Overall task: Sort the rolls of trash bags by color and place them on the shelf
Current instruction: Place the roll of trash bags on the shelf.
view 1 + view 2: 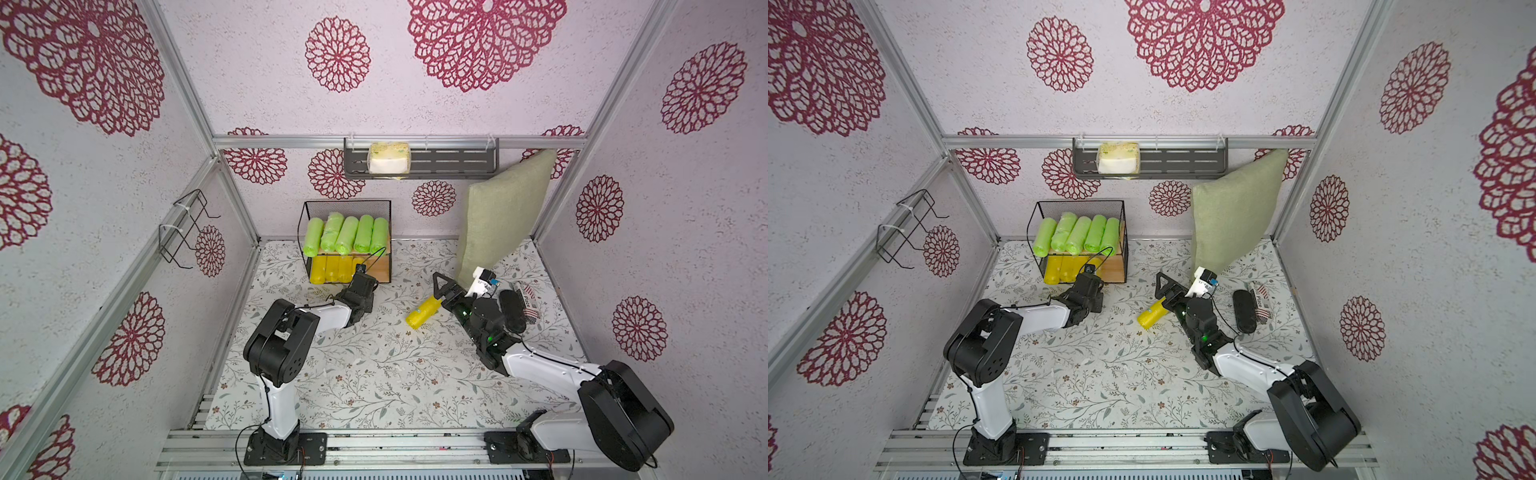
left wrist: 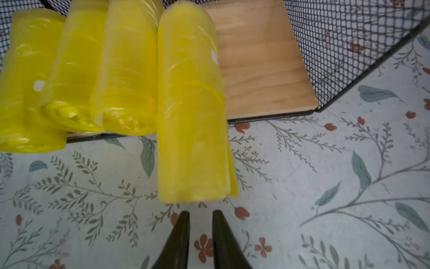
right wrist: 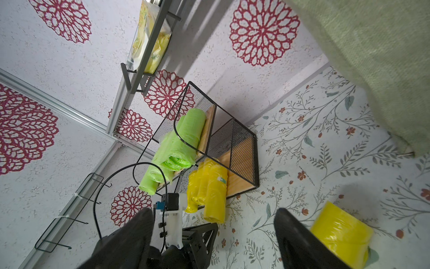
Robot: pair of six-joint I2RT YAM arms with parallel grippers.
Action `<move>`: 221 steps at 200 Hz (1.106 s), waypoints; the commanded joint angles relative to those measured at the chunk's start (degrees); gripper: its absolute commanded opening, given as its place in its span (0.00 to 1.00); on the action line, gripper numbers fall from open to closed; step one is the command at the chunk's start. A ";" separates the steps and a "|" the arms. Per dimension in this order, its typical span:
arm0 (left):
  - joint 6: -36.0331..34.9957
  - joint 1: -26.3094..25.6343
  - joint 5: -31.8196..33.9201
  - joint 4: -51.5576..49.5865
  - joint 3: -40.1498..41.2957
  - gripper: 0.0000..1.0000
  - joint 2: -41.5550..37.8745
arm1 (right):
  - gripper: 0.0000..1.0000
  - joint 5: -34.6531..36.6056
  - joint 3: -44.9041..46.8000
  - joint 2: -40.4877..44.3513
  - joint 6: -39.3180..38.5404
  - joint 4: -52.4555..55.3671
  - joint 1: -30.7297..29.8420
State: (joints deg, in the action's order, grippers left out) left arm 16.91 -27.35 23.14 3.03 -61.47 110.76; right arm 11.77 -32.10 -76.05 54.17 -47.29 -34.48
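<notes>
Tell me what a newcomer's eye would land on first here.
First, the small black wire-mesh shelf at the back wall: five lime-green trash-bag rolls side by side on its upper tier, bright yellow rolls on the lower. Next, one lone yellow roll lying on the flower-patterned tabletop near the right arm, and the big sage-green cushion leaning in the back corner.

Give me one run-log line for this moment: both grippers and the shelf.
left gripper: slightly open, empty, near overhanging yellow roll | right gripper: open, beside loose yellow roll | shelf: five green rolls above, four yellow below
</notes>
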 commanded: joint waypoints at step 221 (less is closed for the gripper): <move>1.24 2.04 0.95 3.22 -6.83 0.45 4.24 | 0.86 0.51 0.50 -2.71 -0.96 1.76 0.19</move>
State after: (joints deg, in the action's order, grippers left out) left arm 17.41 -24.77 23.86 5.30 -70.15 118.67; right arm 11.62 -31.24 -77.60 54.11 -47.11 -34.48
